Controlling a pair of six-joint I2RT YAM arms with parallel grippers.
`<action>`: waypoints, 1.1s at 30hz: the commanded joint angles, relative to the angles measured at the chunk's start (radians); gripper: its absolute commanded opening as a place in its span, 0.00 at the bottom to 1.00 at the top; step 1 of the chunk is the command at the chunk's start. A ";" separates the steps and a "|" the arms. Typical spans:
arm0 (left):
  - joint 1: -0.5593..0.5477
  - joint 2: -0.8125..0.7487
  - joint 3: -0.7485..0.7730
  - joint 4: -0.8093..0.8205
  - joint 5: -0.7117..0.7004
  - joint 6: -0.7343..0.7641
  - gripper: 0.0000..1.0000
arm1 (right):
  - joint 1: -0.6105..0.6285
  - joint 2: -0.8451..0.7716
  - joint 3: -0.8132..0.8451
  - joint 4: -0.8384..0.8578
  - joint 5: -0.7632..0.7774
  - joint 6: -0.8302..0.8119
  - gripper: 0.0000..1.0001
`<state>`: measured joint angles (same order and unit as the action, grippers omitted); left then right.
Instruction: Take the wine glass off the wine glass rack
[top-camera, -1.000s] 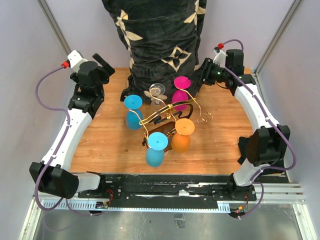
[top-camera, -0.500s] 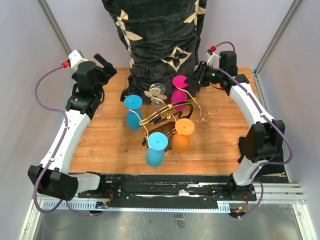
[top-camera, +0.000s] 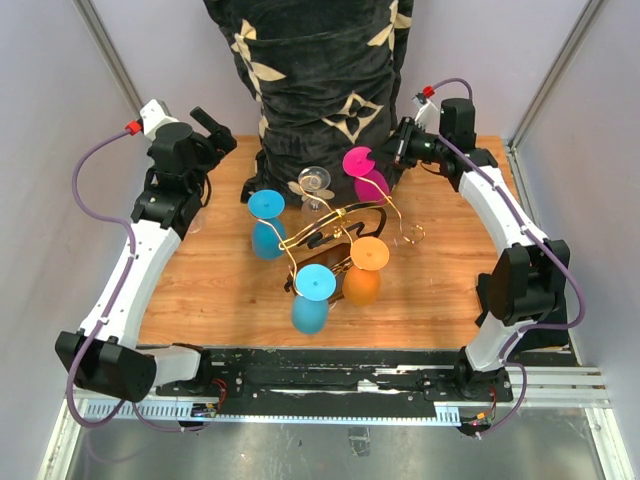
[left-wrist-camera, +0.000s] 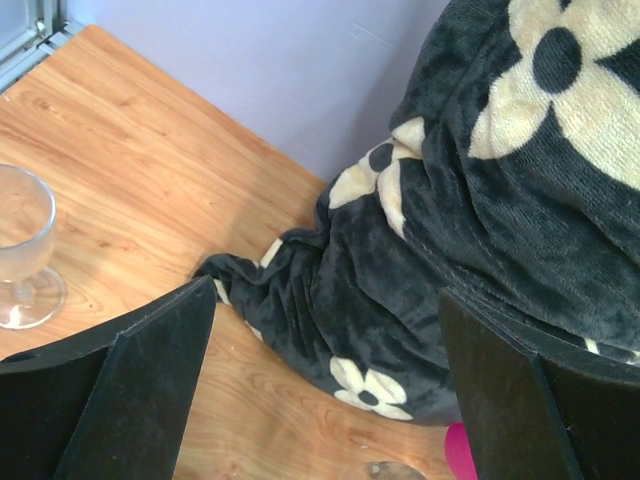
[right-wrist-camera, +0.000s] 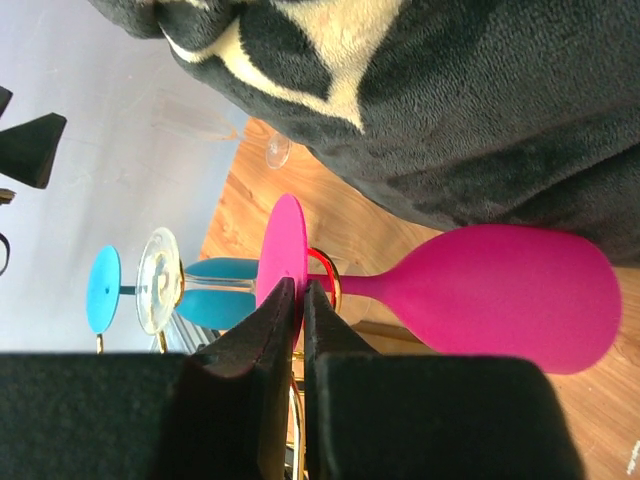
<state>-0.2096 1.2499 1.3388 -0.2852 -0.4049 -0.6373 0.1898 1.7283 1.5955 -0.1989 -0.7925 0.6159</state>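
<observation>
The gold wire rack (top-camera: 340, 232) stands mid-table with glasses hanging upside down from it: blue (top-camera: 266, 222), light blue (top-camera: 311, 298), orange (top-camera: 364, 270) and a clear one (top-camera: 314, 186). My right gripper (top-camera: 392, 160) is shut on the round foot of the magenta wine glass (top-camera: 364, 172) at the rack's back right. In the right wrist view my gripper (right-wrist-camera: 301, 300) pinches the foot's edge, with the magenta bowl (right-wrist-camera: 510, 296) to the right and the stem still inside a gold loop (right-wrist-camera: 330, 282). My left gripper (top-camera: 212, 130) is open and empty at the back left.
A black flowered blanket (top-camera: 320, 80) stands draped at the back centre, close behind the rack. A clear glass (left-wrist-camera: 22, 250) stands upright on the wooden table (top-camera: 210, 290) near the left gripper. Purple walls close the sides.
My right gripper has closed in on the magenta glass's foot and taken hold of it; the glass has tilted and shifted slightly right. The left arm has barely moved.
</observation>
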 joint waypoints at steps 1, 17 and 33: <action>-0.008 -0.041 0.026 0.022 0.019 -0.010 0.98 | 0.010 -0.023 -0.020 0.178 -0.025 0.088 0.01; -0.008 -0.063 0.000 0.056 0.038 -0.018 0.96 | 0.043 0.010 -0.019 0.269 -0.155 0.167 0.01; -0.008 -0.063 0.007 0.052 0.054 -0.023 0.96 | -0.070 -0.185 -0.141 0.045 -0.138 0.008 0.01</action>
<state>-0.2111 1.2003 1.3346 -0.2565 -0.3664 -0.6529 0.1673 1.6032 1.4296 -0.0532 -0.9314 0.7193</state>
